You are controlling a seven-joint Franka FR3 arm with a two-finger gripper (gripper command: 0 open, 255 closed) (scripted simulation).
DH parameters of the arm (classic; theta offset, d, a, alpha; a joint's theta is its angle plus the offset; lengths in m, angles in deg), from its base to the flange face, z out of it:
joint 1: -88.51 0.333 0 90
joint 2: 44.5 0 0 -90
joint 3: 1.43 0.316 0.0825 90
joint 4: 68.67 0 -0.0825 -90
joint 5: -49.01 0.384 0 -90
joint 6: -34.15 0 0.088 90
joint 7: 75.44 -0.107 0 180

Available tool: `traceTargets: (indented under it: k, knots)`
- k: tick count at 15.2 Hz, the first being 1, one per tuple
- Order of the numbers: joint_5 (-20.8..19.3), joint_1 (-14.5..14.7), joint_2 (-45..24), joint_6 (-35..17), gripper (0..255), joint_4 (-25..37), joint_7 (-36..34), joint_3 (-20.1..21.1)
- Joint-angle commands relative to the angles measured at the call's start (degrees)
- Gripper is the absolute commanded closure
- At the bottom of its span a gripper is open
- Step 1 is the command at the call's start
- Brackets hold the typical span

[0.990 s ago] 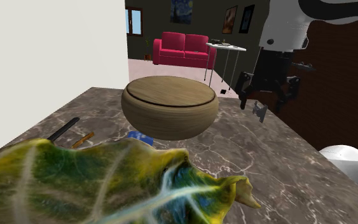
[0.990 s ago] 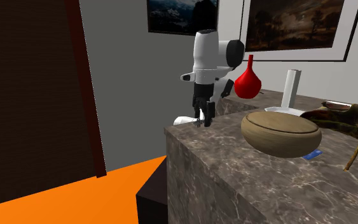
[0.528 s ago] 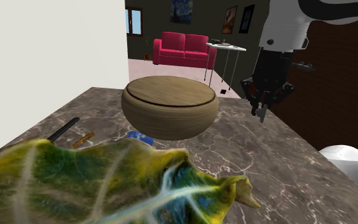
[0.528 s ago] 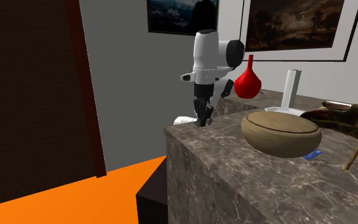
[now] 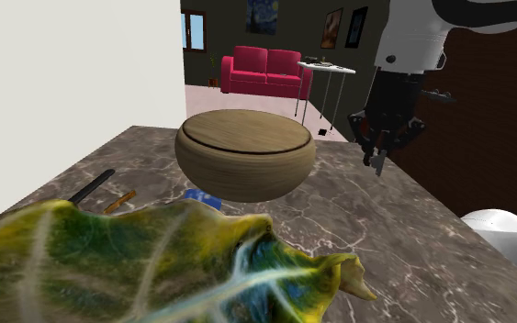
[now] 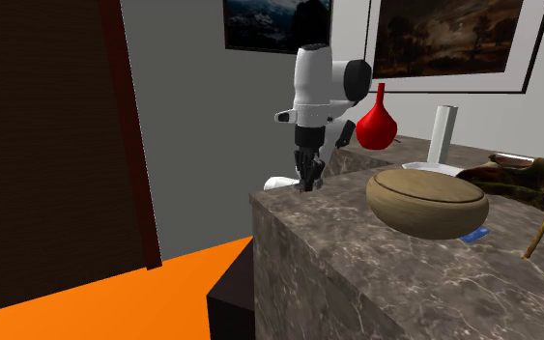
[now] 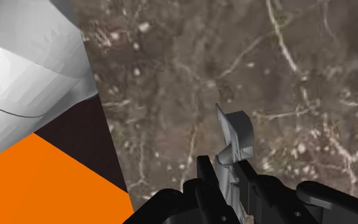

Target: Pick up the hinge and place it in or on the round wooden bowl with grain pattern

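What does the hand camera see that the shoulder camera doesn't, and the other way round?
The wrist view brings the grey hinge up close, clasped in the black gripper. It also shows an orange floor past the edge of the brown marbled countertop. The shoulder view brings the round wooden bowl, a big green-and-yellow leaf and a red sofa far behind. Both share the gripper and that countertop beneath it.

One bench (image 5: 403, 239) — carrying one wooden bowl (image 5: 245, 154), one large leaf (image 5: 155, 266), one small blue item (image 5: 201, 196), one dark rod (image 5: 93, 186); one hinge (image 7: 236, 137) — one red vase (image 6: 378, 123), one red sofa (image 5: 265, 71).
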Motion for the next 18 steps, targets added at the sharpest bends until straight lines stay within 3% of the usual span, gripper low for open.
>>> traceTargets:
  k: [1, 18]
  knots:
    - [-0.3, -0.2, -0.7, 0.9, 255, 1.5, 0.0, -0.2]
    - [-2.2, -1.5, -9.0, 10.7, 255, 19.7, -1.0, -1.8]
